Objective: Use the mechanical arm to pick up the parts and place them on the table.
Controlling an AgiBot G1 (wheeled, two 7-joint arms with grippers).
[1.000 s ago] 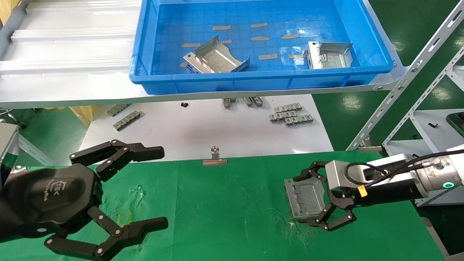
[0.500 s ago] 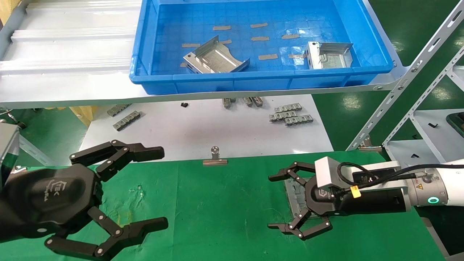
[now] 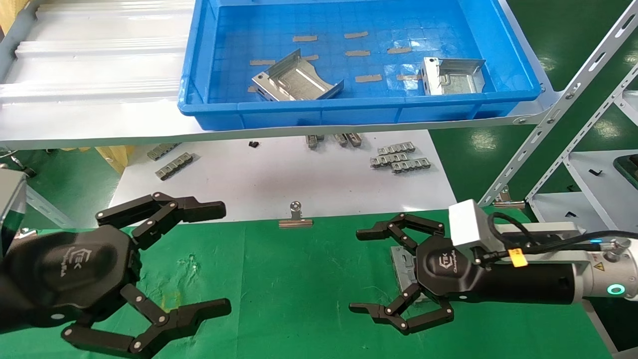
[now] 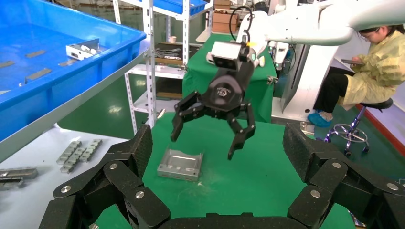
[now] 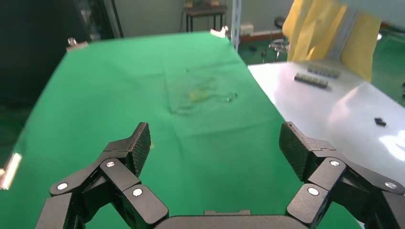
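Now your right gripper (image 3: 355, 270), jaws spread, hovers above one part (image 4: 180, 164) delivered on the desk (image 3: 299, 299); two parts (image 3: 295, 80) await in the blue bin (image 3: 349, 112).

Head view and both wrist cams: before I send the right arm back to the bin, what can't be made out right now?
- Placed part: in the head view the open right gripper covers most of it; the right wrist view misses it entirely.
- Two parts in the blue bin: the left wrist view shows only one, cut by the bin wall.
- Left gripper: parked open at the table edge; its arm is cut off.
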